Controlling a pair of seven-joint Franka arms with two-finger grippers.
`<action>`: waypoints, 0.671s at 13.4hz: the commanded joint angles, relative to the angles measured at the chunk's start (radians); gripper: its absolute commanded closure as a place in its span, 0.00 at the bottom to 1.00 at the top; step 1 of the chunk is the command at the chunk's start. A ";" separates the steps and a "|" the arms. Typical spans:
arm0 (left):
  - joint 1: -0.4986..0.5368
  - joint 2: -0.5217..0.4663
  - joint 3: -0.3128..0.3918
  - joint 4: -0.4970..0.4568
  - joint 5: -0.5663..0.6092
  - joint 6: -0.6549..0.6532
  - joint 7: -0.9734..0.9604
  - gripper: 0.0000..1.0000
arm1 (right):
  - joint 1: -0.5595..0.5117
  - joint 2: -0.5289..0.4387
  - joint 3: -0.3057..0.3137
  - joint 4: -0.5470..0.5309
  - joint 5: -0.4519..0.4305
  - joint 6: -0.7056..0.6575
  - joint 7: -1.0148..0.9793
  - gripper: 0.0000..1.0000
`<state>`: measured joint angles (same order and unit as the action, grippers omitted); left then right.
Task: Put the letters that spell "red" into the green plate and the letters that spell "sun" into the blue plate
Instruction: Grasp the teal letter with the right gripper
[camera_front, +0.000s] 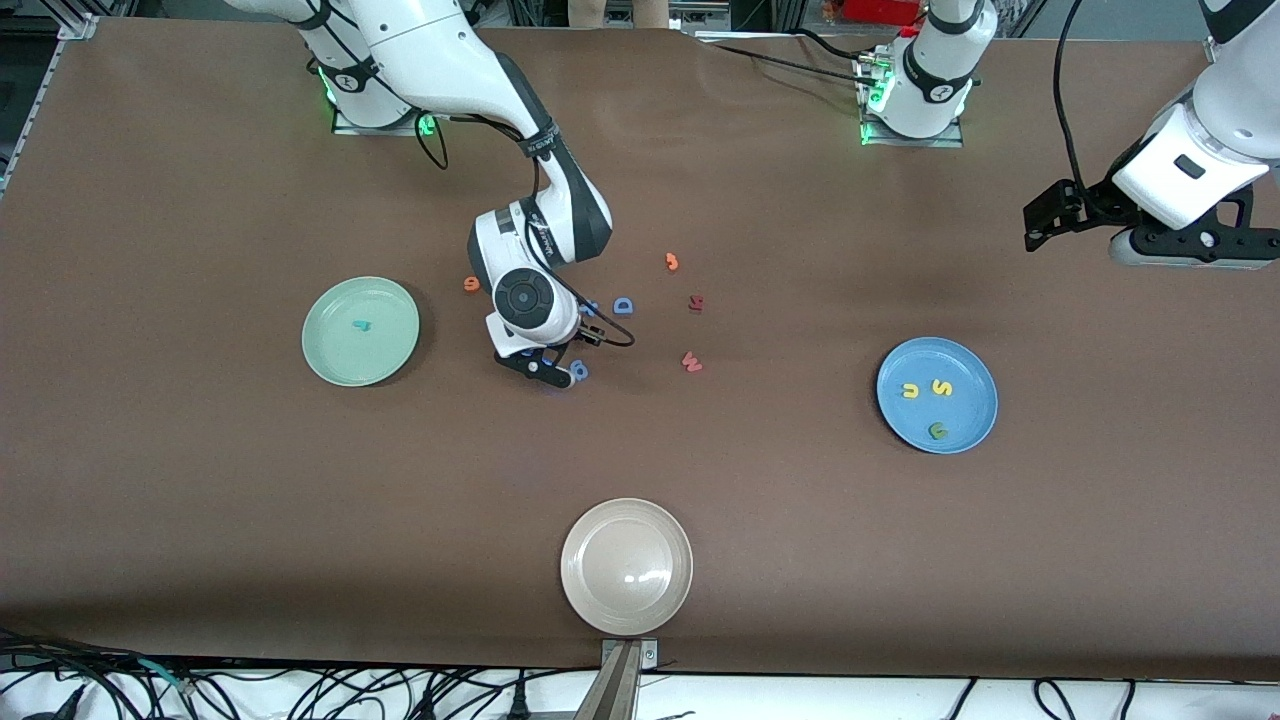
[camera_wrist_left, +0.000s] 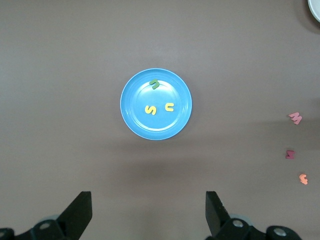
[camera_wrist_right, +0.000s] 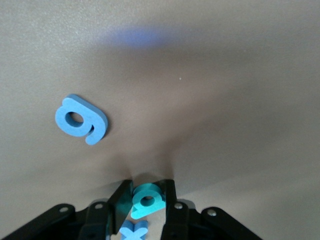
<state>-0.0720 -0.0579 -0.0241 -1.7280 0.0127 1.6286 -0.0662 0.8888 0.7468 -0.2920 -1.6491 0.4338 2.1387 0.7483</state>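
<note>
My right gripper (camera_front: 545, 368) is down at the table near its middle, closing on the teal-blue "d" (camera_wrist_right: 147, 201), with a finger on each side of it. The orange "e" (camera_front: 471, 284) lies between that arm and the green plate (camera_front: 340, 358). The teal "r" (camera_front: 362, 325) lies in the green plate. In the blue plate (camera_front: 968, 408) lie the yellow "u" (camera_front: 910, 390), the yellow "s" (camera_front: 941, 388) and the green "n" (camera_front: 937, 431). My left gripper (camera_wrist_left: 149, 215) waits open, high over the table above the blue plate (camera_wrist_left: 135, 117).
A darker blue round letter (camera_wrist_right: 80, 122) lies beside my right gripper, and a blue "x" (camera_wrist_right: 134, 231) lies under it. A blue "D" (camera_front: 623, 306), two red letters (camera_front: 696, 302) (camera_front: 691, 362) and an orange letter (camera_front: 672, 262) lie mid-table. A beige plate (camera_front: 626, 566) sits near the front edge.
</note>
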 joint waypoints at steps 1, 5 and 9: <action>0.018 -0.010 -0.010 -0.012 -0.036 0.002 -0.001 0.00 | -0.002 0.008 -0.004 -0.011 0.016 0.000 -0.012 1.00; 0.086 -0.007 -0.066 -0.010 -0.059 0.002 0.000 0.00 | -0.010 -0.024 -0.047 0.005 0.013 -0.057 -0.026 1.00; 0.086 0.006 -0.066 0.005 -0.059 0.002 -0.001 0.00 | -0.011 -0.072 -0.177 0.072 0.014 -0.256 -0.124 1.00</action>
<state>-0.0019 -0.0568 -0.0777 -1.7298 -0.0166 1.6286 -0.0669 0.8829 0.7101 -0.4176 -1.6134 0.4339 1.9861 0.6779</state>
